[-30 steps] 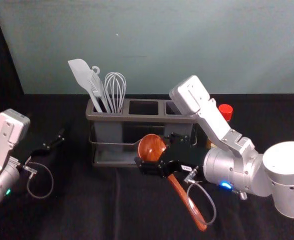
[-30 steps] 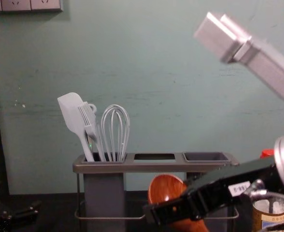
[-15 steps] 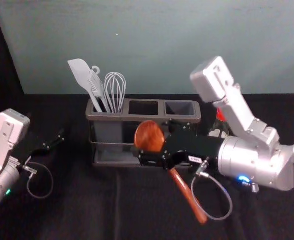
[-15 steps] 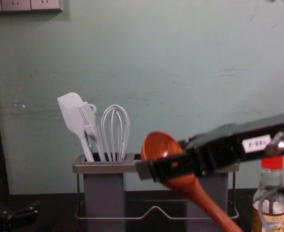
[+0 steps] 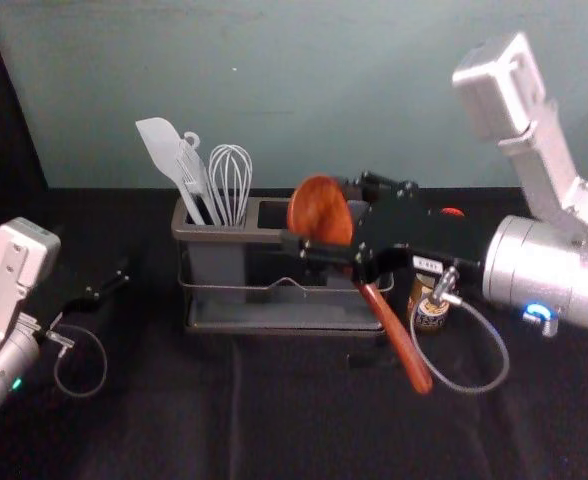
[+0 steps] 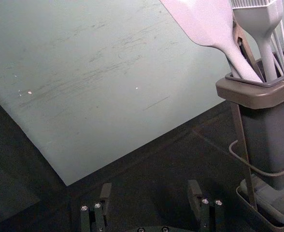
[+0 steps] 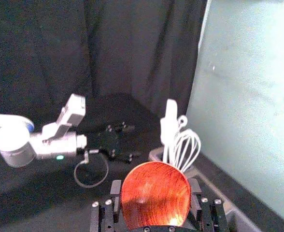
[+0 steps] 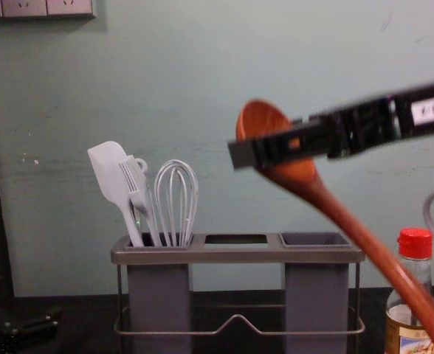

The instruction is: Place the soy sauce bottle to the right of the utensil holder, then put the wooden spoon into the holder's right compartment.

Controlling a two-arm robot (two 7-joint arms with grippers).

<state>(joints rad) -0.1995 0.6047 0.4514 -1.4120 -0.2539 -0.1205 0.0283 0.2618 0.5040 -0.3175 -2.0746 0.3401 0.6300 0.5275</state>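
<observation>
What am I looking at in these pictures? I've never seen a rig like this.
This is a two-armed robot; left and right are its own. The head picture looks down from its head, the chest picture looks across the table from lower down, and each wrist picture comes from a camera on that arm.

On the dark table stands a three-compartment holder, with a spatula, a brush and a whisk in its left compartment. A red-capped bottle stands to its right.

The right gripper holds a wooden spoon by its bowl, raised off the table, handle slanting down. The left gripper is idle and open, left of the holder.
</observation>
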